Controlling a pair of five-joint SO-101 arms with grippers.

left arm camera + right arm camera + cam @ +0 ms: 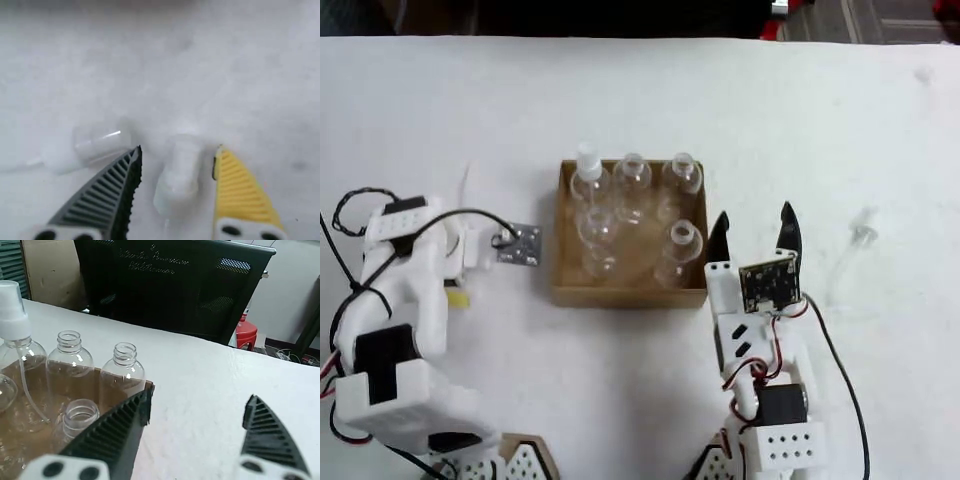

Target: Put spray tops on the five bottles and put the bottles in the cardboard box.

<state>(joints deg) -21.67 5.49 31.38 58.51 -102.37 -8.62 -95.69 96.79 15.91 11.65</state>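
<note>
**Left gripper around a spray top, right gripper beside the cardboard box**

My left gripper stood open, the white spray top lying on the table between its fingers. My right gripper gaped wide, the cardboard box just beside its left finger. Five bottles stood inside the box; one carried a sprayer.

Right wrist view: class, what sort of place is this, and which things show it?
Probably an office or lab room: a black mesh office chair stands behind the white table, and cables lie on the floor.
</note>
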